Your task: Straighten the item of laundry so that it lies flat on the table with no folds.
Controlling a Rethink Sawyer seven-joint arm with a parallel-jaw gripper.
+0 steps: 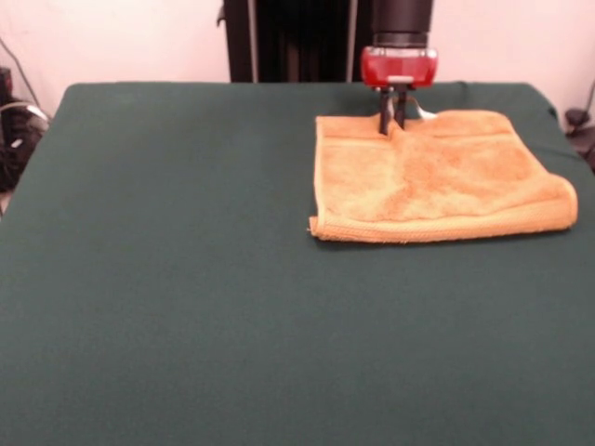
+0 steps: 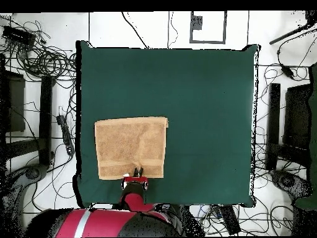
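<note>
The orange-tan towel lies on the dark green table at the far right, close to the robot. It looks mostly spread, with a rounded doubled-over fold along its right edge and a thick near hem. A small white tag peeks out at its far edge. My gripper stands upright at the middle of that far edge, fingers close together with a small pucker of cloth between them. In the overhead view the towel sits at the table's lower left, with the gripper at its bottom edge by the woven band.
The black pedestal stands behind the table's far edge. Cables and dark stands lie on the floor around the table. The towel's edge lies close to the table's side edge in the overhead view.
</note>
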